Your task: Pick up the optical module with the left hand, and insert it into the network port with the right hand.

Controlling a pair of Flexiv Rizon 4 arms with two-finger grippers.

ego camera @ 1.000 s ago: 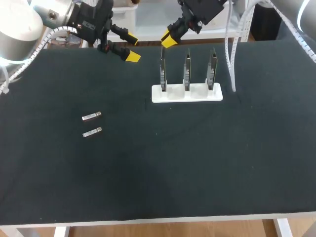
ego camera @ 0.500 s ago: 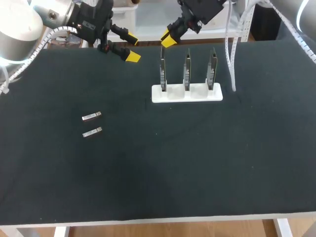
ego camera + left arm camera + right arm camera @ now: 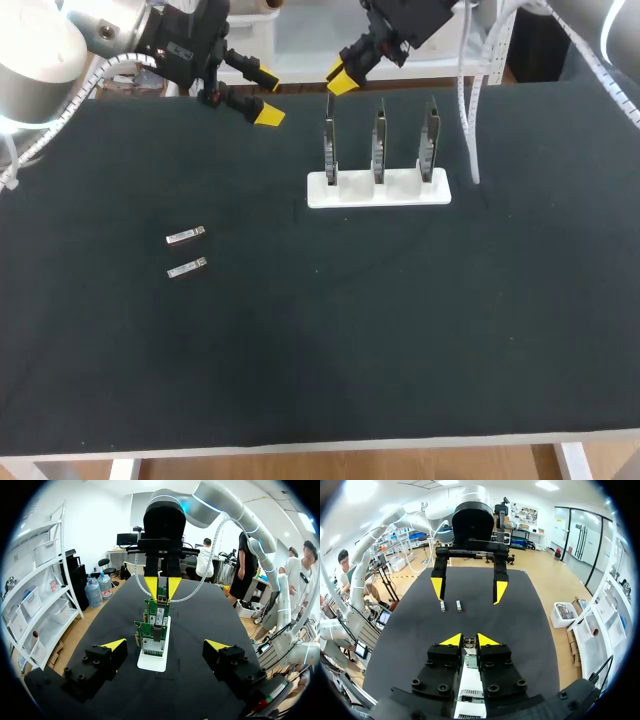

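Two optical modules lie flat on the black table [image 3: 400, 330], one [image 3: 186, 236] just behind the other [image 3: 187, 268], well to the left of a white stand [image 3: 378, 190] that holds three green circuit boards [image 3: 379, 140] upright in a row. Neither module is touched by anything. The head view shows the boards edge-on only. The left wrist view looks along the row and shows their faces, with a metal port cage [image 3: 159, 615] on the middle one. The left wrist view does not take in the modules. The right wrist view does, lying side by side beyond the left gripper [image 3: 468, 588]. The left gripper hangs over the table's far edge, left of the stand, with its yellow tips spread wide and nothing between them. The right gripper [image 3: 343, 80] hangs just above and behind the stand's leftmost board, its tips drawn close with a narrow gap and holding an optical module. In its own wrist view that board's top edge shows in the gap below the tips.
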